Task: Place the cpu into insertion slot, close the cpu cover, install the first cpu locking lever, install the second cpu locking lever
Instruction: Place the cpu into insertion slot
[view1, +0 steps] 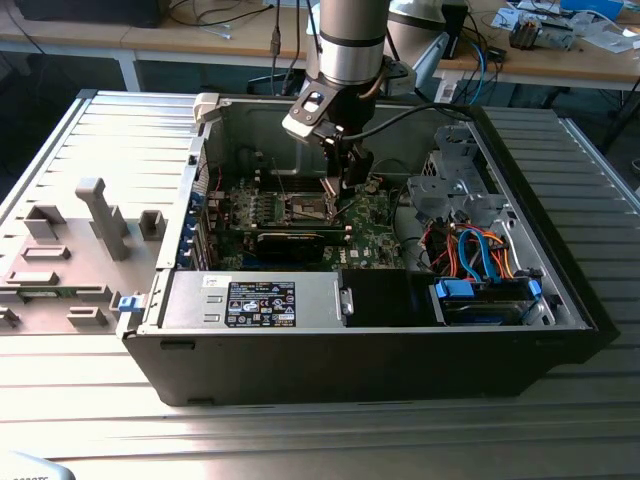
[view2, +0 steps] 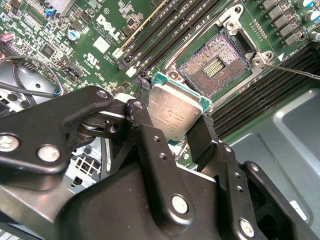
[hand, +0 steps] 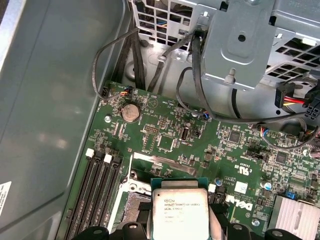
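My gripper (view1: 346, 183) hangs inside the open computer case, shut on the cpu (view2: 175, 112), a flat silvery square with a green edge. In the second wrist view one black finger (view2: 141, 122) presses each of two opposite sides of the chip. The cpu (hand: 180, 212) is held level above the green motherboard, beside the insertion slot (view2: 216, 62) and not in it. The slot lies open, its dark contact field bare inside the silver rim. In the exterior view the insertion slot (view1: 310, 208) sits just toward that view's left of the fingers. A thin locking lever (view2: 295, 70) sticks out past the slot's corner.
The grey case wall (view1: 350, 350) rings the board. A power supply box (view1: 260, 300) lies at the front, a drive cage (view1: 450, 190) with coloured cables on the exterior view's right. Memory slots (view2: 165, 30) flank the socket. A grey fixture plate (view1: 60, 260) lies outside.
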